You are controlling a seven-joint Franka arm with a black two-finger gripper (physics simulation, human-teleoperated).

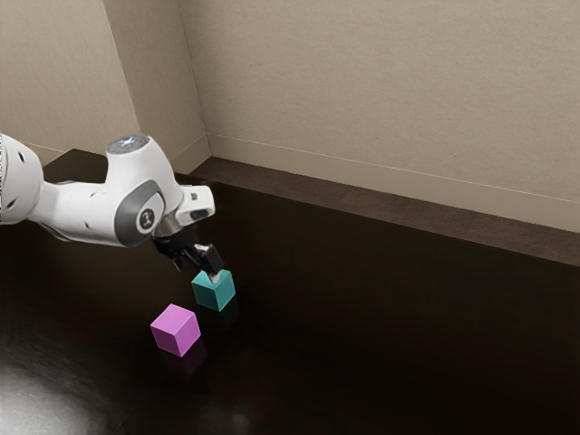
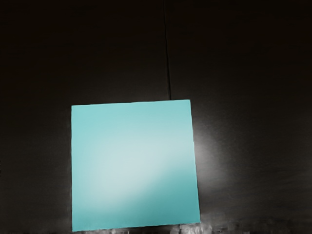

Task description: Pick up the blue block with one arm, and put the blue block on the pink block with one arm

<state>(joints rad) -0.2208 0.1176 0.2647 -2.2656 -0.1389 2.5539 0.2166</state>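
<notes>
The blue block is a teal cube resting on the dark glossy table. My gripper hangs just over its top, fingers open and pointing down at it, with nothing held between them. From the wrist view the blue block lies directly under the hand, its square top face toward the camera. The pink block is a magenta cube on the table, a short way nearer the camera and toward the exterior view's left of the blue one, apart from it.
The table's far edge runs along beige walls, with a room corner behind the arm. My white arm comes in from the exterior view's left. Bare tabletop stretches toward the exterior view's right.
</notes>
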